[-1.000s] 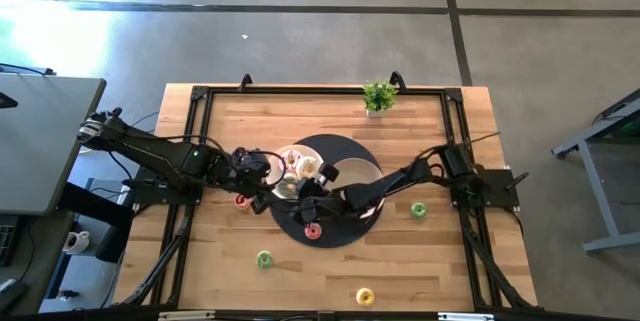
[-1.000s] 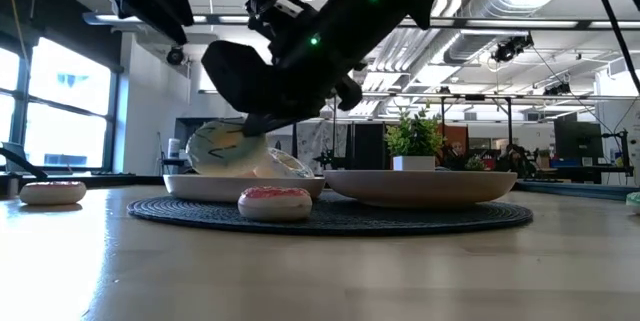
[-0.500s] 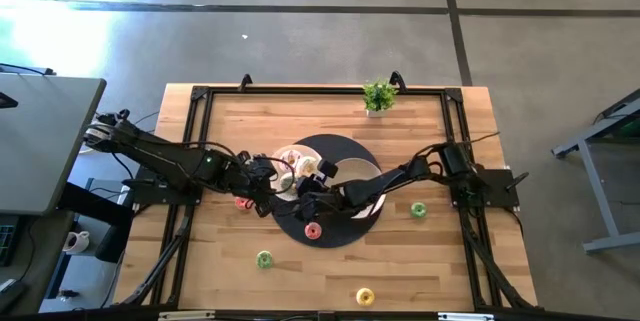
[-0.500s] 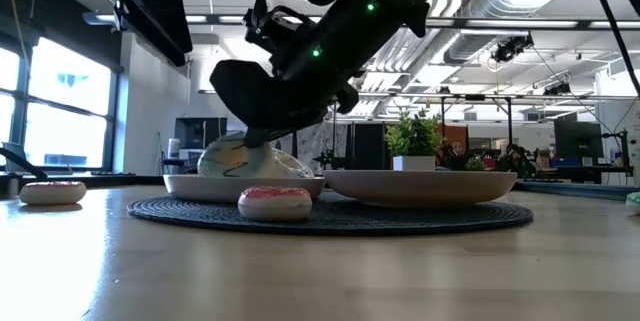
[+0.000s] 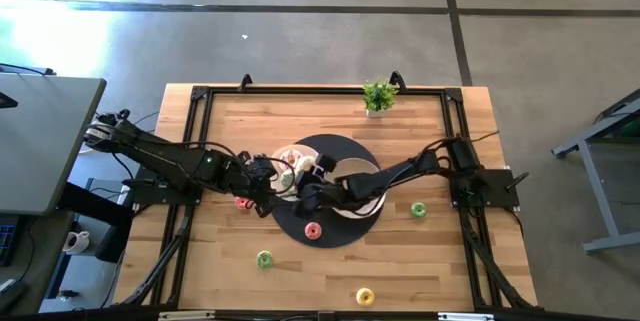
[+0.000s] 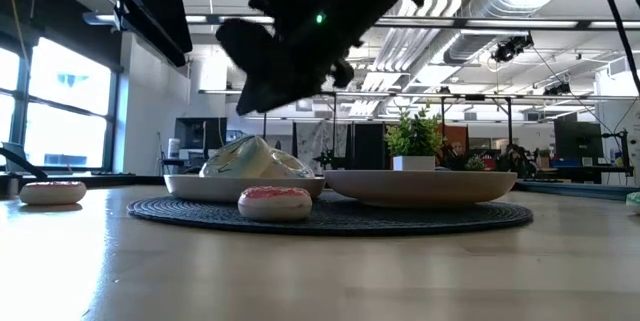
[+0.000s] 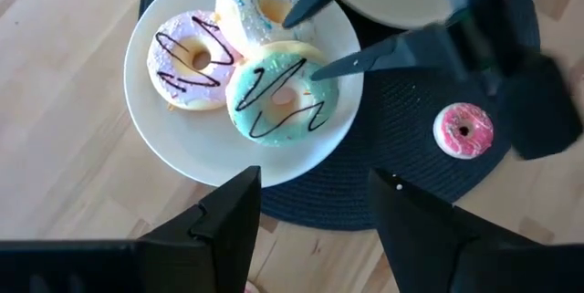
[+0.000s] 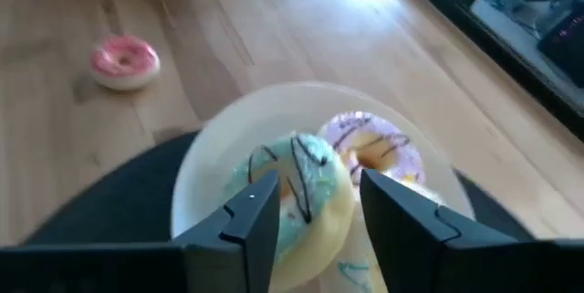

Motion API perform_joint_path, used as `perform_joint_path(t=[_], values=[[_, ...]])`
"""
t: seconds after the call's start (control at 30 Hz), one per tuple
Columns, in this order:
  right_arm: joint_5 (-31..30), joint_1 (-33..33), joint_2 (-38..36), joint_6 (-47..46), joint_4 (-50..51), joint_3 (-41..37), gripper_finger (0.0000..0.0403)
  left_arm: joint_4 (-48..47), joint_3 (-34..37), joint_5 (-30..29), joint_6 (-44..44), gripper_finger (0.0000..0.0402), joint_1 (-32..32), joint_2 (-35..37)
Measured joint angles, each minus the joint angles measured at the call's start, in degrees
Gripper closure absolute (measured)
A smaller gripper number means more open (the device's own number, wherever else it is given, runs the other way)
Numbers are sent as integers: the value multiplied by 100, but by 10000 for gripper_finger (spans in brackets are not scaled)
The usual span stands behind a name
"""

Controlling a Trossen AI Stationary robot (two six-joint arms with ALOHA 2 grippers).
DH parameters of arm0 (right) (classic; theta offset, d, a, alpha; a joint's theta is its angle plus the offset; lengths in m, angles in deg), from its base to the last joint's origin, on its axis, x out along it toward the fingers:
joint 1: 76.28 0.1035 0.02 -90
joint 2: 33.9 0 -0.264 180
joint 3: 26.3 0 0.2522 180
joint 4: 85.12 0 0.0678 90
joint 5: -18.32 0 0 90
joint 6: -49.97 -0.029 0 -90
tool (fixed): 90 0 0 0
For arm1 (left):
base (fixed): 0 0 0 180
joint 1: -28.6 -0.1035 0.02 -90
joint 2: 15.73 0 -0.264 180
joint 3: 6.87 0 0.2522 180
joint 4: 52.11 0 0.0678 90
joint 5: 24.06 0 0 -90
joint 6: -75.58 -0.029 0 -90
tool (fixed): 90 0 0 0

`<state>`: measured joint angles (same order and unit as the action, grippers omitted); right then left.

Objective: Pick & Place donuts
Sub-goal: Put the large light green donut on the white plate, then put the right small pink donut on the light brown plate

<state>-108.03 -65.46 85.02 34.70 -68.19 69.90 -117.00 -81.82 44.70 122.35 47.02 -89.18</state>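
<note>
While both open grippers hover over the black mat [image 5: 340, 229], donuts [image 7: 274, 92] rest on wood table [image 5: 420, 261].

Both arms matte black, chunky jointed links, thin black cables along them. Green status LEDs lit on the right arm casing. Left pincer [image 7: 315, 215]: two flat black angular fingers. Right pincer [image 8: 315, 206]: same black tapered fingers.

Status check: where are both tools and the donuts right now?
Right tool open, empty, above the mint donut on the left plate. Left tool open, hovering over same plate. Small pink donut loose on mat. Nothing blocking.
</note>
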Motion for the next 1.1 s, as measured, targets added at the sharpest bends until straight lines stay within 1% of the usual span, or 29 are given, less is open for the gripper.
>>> perform_joint_path(t=[0.1, 0.17, 0.27, 0.37, 0.43, 0.5, 0.63, 0.77, 0.87, 1.1], values=[[309, 27, -261, 125, 213, 0, 244, 0, 0, 13, 0, 200, 0, 0], [643, 48, -473, 206, 542, 0, 240, 1, 0, 13, 0, 200, 0, 0], [1245, 114, -832, 163, 1204, 2, 238, -2, 0, 15, 0, 200, -1, 0], [2034, 214, -1110, -14, 1926, 2, 240, -2, 0, 15, 0, 200, 0, 0], [2505, 322, -1179, -148, 2201, 2, 244, 1, 0, 15, -18, 200, -2, 0], [2759, 473, -1174, -304, 2244, -1, 248, 3, -2, 15, -26, 200, 0, 0], [2721, 755, -998, -421, 1813, -211, 253, 44, -2, 11, -24, 200, 0, 0], [2393, 888, -780, -709, 1042, -626, 252, 47, -2, 11, -22, 200, 0, 0], [2327, 864, -701, -953, 440, -940, 254, 46, -2, 11, -22, 200, 0, 0], [2327, 687, -602, -1270, -273, -1590, 264, 44, -2, 13, -22, 200, -2, 0]])
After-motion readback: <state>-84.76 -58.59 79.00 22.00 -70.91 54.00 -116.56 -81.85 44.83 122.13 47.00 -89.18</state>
